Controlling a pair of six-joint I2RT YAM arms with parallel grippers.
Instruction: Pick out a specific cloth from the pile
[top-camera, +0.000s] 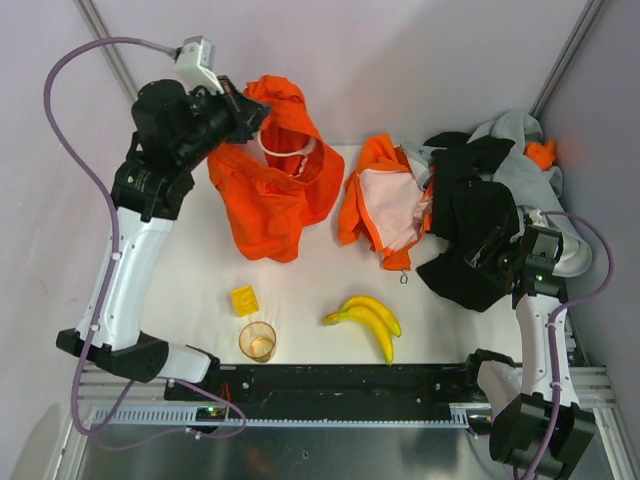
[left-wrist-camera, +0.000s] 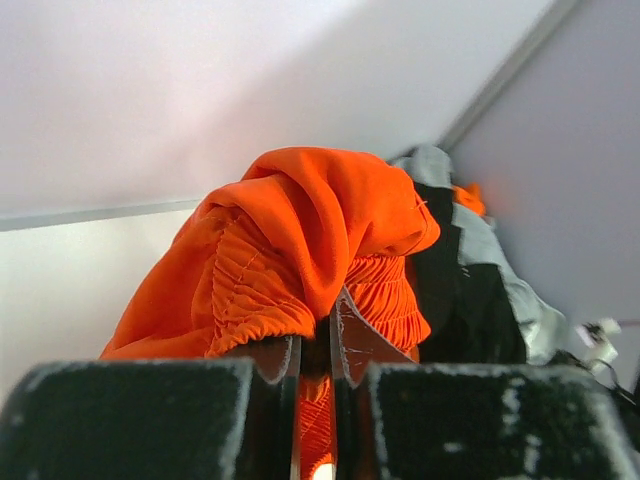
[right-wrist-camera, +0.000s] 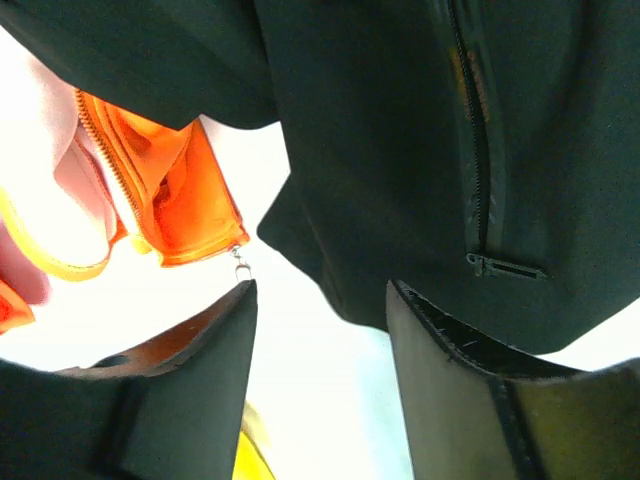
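Pinching the cloth (top-camera: 270, 200) shut in the left gripper (left-wrist-camera: 315, 335) at 11 o'clock, held high to separate it from the pile (top-camera: 480, 200). Holding the right gripper (right-wrist-camera: 318, 292) spread and empty above that pile at 3 o'clock.

1. The top view is lit brightly and evenly from above; only faint, soft shadows are cast under the bananas (top-camera: 365, 320) and the orange cloth (top-camera: 270, 195).
2. The white table (top-camera: 300, 285) is rendered almost without texture.
3. In the left wrist view, the left gripper's fingers (left-wrist-camera: 358, 345) are blurred and dark, while the orange cloth is shown sharply.
4. In the right wrist view, the table is blown out to white, the black garment (right-wrist-camera: 400, 150) is underexposed, and the right gripper's fingers (right-wrist-camera: 200, 350) are softened.
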